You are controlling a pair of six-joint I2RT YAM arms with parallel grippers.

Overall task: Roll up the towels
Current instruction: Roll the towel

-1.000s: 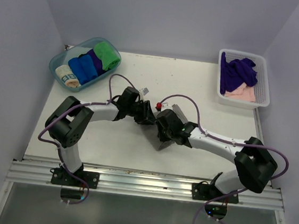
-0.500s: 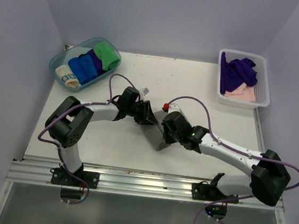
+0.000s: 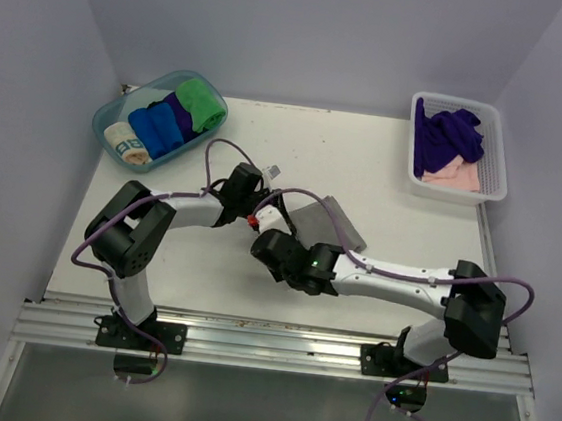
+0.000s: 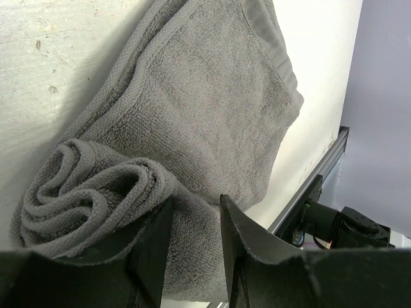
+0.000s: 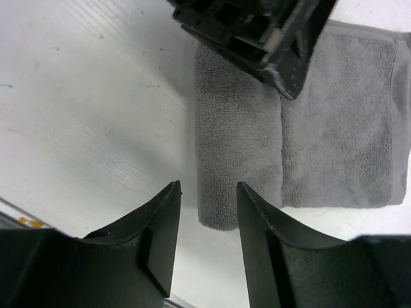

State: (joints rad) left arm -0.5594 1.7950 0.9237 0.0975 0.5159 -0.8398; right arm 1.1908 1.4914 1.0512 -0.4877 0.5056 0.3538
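Grey towel (image 3: 328, 219) lies mid-bench (image 3: 156, 253). Its end toward 9 o'clock is wound into a roll, and the rest lies flat. Left gripper (image 4: 196, 208) bears on the roll, jaws narrowly apart with terry between them; whether they clamp it cannot be told. Right gripper (image 5: 209, 192) hovers over the roll's near end, jaws parted, nothing held. Purple towel (image 3: 448, 136) and pink towel (image 3: 456, 174) lie heaped in the white basket (image 3: 461, 195) at 1 o'clock. Rolled towels (image 3: 159, 127) fill the blue tub (image 3: 101, 119) at 10 o'clock.
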